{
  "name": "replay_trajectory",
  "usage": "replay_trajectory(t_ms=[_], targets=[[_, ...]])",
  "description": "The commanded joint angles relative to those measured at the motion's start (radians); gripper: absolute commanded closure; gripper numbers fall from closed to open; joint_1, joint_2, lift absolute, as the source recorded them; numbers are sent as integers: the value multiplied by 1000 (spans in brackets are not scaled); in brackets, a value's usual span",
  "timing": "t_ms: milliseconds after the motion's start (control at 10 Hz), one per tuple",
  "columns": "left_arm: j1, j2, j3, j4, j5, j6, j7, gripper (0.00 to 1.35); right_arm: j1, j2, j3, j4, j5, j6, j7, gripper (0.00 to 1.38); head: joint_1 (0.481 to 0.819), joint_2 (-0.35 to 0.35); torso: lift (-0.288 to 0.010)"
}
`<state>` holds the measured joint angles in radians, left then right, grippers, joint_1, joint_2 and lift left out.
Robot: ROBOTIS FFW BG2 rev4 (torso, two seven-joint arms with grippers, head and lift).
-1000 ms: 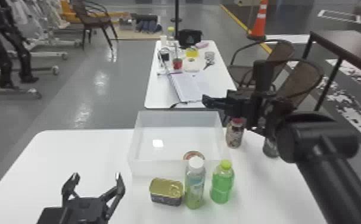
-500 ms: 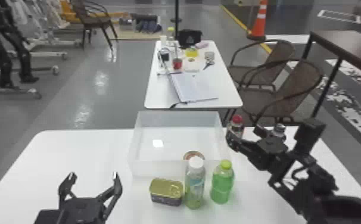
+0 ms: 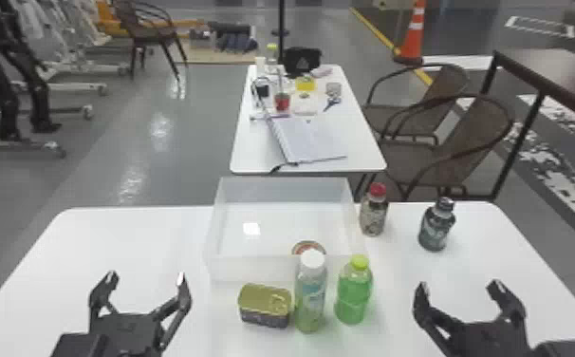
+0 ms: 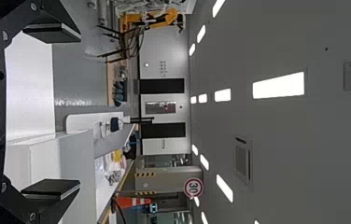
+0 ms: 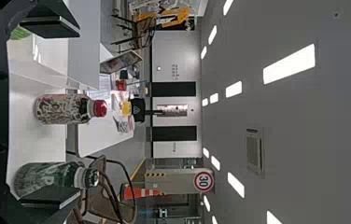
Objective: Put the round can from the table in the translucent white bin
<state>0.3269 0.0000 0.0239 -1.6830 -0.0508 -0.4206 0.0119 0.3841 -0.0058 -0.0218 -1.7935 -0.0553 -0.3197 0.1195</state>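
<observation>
The translucent white bin (image 3: 253, 268) stands at the table's middle. Inside it, by the front wall toward the right, lies the round can (image 3: 308, 248), partly hidden by a white-capped bottle. My left gripper (image 3: 143, 277) is open over the table left of the bin, with nothing between its fingers. Open and empty too, my right gripper (image 3: 459, 285) is at the table's right side, right of the green bottle. In the left wrist view my left gripper (image 4: 52, 112) has its fingers wide apart; the right wrist view shows my right gripper (image 5: 50, 112) likewise spread.
Before the bin stand a gold-topped rectangular can (image 3: 265, 306), a white-capped bottle (image 3: 310, 304) and a green bottle (image 3: 354, 294). A red-capped bottle (image 3: 374, 213) and a dark bottle (image 3: 437, 228) stand right of the bin. A second table (image 3: 253, 156) lies beyond.
My right arm has swung back from beside the bin's right side toward the table's near right. The left gripper has barely moved. The round can stays in the bin.
</observation>
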Motion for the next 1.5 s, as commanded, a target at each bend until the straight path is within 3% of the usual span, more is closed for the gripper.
replay_trajectory(t_ms=[0,200,300,400,500,700,800,900,1000,1400], targets=[[20,-3,18,-20,-11,-1,-18,194,21,7,0,43,-54,-64,28,104,549,0,-100],[133,-3,30,-107,8,68,-23,188,76,-37,2,0,-57,-10,61,107,549,0,-100],[185,-3,25,-159,-3,129,-7,188,93,-33,3,-18,-54,39,52,107,549,0,-100],[170,-3,4,-167,-23,152,49,186,78,-3,3,-47,-28,117,45,105,549,0,-100],[143,-3,-24,-170,-92,164,102,176,84,7,2,-109,32,215,-8,96,549,0,-100],[129,-3,-30,-196,-133,221,128,171,91,7,2,-147,-9,323,-37,76,549,0,-100],[126,-3,-38,-196,-135,224,128,171,82,7,10,-144,-23,333,-29,76,549,0,-100],[129,-3,-36,-196,-135,210,128,171,73,-14,25,-141,-31,343,-26,76,549,0,-100],[129,-3,-38,-196,-135,200,128,173,73,-17,26,-138,-32,343,-26,76,549,0,-100],[127,-3,-36,-195,-130,195,125,177,65,-14,26,-109,42,228,-26,78,549,0,-100]])
